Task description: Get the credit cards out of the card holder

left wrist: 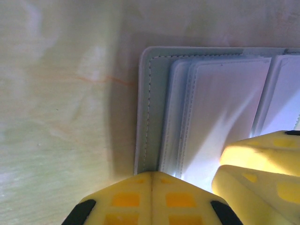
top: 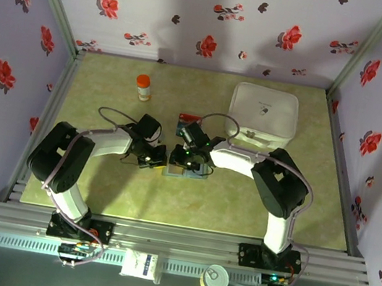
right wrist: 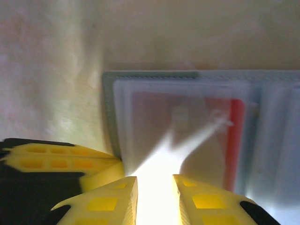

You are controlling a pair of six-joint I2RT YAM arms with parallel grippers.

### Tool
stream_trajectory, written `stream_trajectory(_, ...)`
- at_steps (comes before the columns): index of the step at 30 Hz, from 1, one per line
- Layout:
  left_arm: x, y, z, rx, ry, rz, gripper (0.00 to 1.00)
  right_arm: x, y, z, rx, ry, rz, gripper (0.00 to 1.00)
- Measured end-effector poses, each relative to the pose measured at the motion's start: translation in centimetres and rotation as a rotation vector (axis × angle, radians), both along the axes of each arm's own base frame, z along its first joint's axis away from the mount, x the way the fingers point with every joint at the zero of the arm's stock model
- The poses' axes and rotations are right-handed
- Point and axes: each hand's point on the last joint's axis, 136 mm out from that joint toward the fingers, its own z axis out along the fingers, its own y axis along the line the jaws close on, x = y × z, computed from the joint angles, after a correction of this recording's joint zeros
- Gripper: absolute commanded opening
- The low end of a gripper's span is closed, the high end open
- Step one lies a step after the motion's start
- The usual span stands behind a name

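- No word, number or brand can be read anywhere.
- The white box near the far right corner of the table has a small dark mark on top, too small to read.
- The white packet below the table's near edge carries blue print, too small to make out.
- The red card is blurred in the right wrist view, and no print on it is legible.
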Motion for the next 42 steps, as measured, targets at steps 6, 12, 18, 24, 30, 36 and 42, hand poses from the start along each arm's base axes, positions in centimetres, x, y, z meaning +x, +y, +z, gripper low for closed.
stream_trajectory(6, 0.0, 0.0, 0.0, 0.0, 0.001, 0.0, 0.01, 0.0, -0.9, -0.4, -0.051, -0.002, -0.007, 0.26)
stream_trajectory(12, 0.0, 0.1, 0.0, 0.0, 0.001, 0.002, 0.0, 0.2, -1.4, -0.3, -0.068, -0.006, -0.012, 0.26)
stream_trajectory(18, 0.0, 0.1, 0.0, 0.0, 0.001, 0.001, 0.0, 0.5, -2.5, -0.6, -0.017, 0.01, -0.031, 0.25)
stream_trajectory(24, 0.1, 0.1, 0.0, 0.001, -0.001, 0.0, 0.02, 0.7, -3.0, -0.5, 0.074, 0.021, -0.032, 0.24)
stream_trajectory(30, 0.2, 0.2, 0.5, 0.016, 0.005, -0.004, 0.06, 0.5, -3.3, -0.5, 0.145, 0.029, -0.024, 0.22)
stream_trajectory(36, 1.4, -0.6, 3.3, -0.019, -0.052, -0.005, 0.16, 0.6, -3.5, -0.5, 0.193, 0.032, -0.018, 0.2)
stream_trajectory(42, 2.0, -2.0, 4.7, -0.06, -0.078, -0.017, 0.23, 0.6, -3.6, -0.5, 0.233, 0.037, -0.011, 0.17)
